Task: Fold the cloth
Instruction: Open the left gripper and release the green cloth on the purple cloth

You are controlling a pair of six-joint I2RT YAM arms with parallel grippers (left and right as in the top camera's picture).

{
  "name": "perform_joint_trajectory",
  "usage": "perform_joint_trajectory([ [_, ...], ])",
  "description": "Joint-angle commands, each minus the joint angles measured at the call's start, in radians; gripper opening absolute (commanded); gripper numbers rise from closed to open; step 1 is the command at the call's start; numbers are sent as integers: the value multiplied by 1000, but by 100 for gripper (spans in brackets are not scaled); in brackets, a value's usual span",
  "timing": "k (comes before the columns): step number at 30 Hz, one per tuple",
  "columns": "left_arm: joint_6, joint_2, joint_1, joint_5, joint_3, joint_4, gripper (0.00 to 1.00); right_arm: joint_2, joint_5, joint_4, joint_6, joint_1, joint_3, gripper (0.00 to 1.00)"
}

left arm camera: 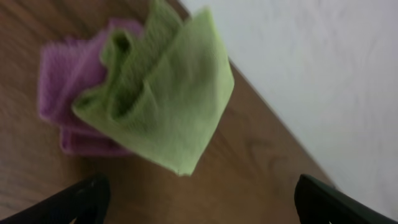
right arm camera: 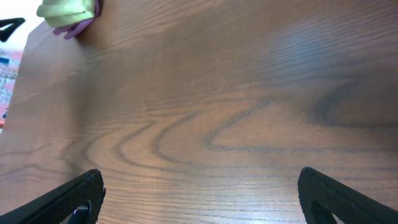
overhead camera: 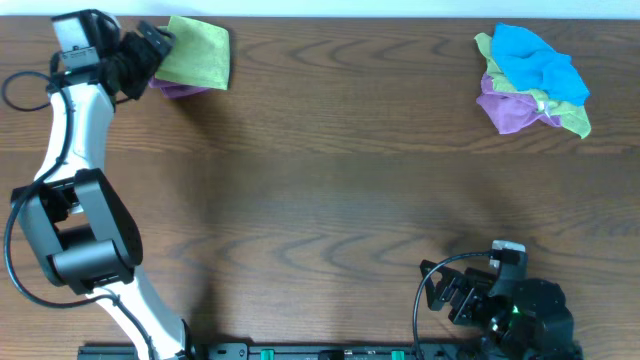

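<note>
The green cloth [overhead camera: 196, 52] lies folded at the far-left corner of the counter [overhead camera: 320, 180], close to the far edge, and it rests on a purple cloth [overhead camera: 178, 89] that shows along its near and left sides. In the left wrist view the counter edge runs on a slant just beyond the two cloths, with a plain white surface past it. The left end effector [overhead camera: 152, 45] is just to the left of the green cloth, with its jaws spread wide and nothing between them. At the far right, also close to the far edge, sits a crumpled pile [overhead camera: 532, 78] of blue, green and purple cloths, well apart from the folded pair. The right end effector [overhead camera: 447, 295] rests at the near right beside the near edge, its fingers [right arm camera: 73, 198] parted and empty over bare wood. Between the two cloth groups and across the middle, the dark wood-grain counter gives a broad open stretch.
</note>
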Motion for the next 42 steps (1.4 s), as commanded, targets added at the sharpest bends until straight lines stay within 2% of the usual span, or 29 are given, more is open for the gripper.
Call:
perform_joint_trajectory([
  [1,97,-16,-28,15,20,-61,96,-7,14,-1,14,-6,-1,99],
  [4,131,-17,-43,15,21,-116,96,-7,14,-1,14,-6,-1,99],
  [13,137,-17,-66,46,20,-137,96,-7,14,-1,14,-6,-1,99],
  [17,235,-19,-109,44,20,-139,96,-7,14,-1,14,-6,-1,99],
  [24,357,-100,-158,-43,20,-295,95,-7,14,-1,14,-6,-1,99],
  [28,428,-172,-195,-114,14,-370,96,-7,14,0,14,-6,-1,99],
  [33,450,-292,-240,-205,-45,-373,96,-7,14,0,14,-6,-1,99],
  [42,454,-579,-258,-315,-332,-321,96,-7,14,-1,14,-6,-1,99],
])
